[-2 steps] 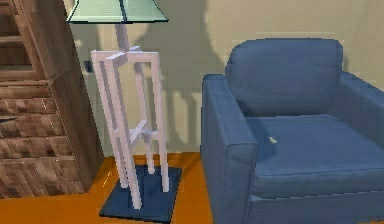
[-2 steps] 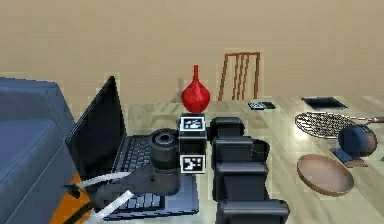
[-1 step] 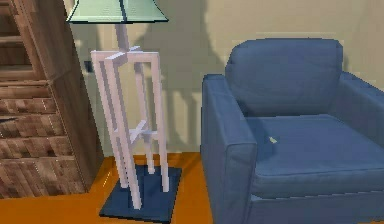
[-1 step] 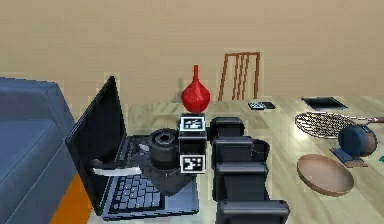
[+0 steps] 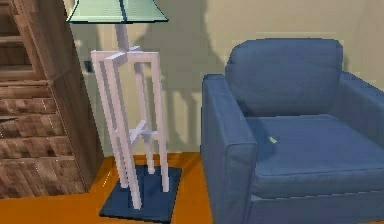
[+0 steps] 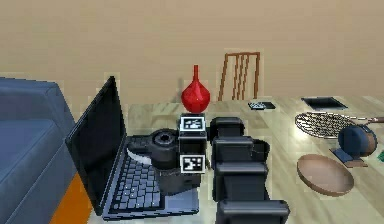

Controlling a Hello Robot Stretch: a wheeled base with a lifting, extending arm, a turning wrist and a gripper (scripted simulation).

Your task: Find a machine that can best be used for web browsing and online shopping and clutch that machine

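An open black laptop (image 6: 112, 160) stands on the pale table (image 6: 285, 130) at the arm side view's left, its dark screen raised and its keyboard facing right. The dark arm (image 6: 238, 170) rises from the bottom edge and ends in two white marked squares (image 6: 191, 126). Left of them the gripper (image 6: 146, 150) shows at the laptop's keyboard. The laptop lies right behind the gripper, so I cannot tell whether it holds anything.
On the table are a red vase (image 6: 195, 94), a racket (image 6: 325, 123), a wooden bowl (image 6: 325, 174) and a dark round thing (image 6: 357, 138). A wooden chair (image 6: 240, 75) stands behind. Ahead are a blue armchair (image 5: 290, 130), a floor lamp (image 5: 132, 120) and wooden shelves (image 5: 35, 100).
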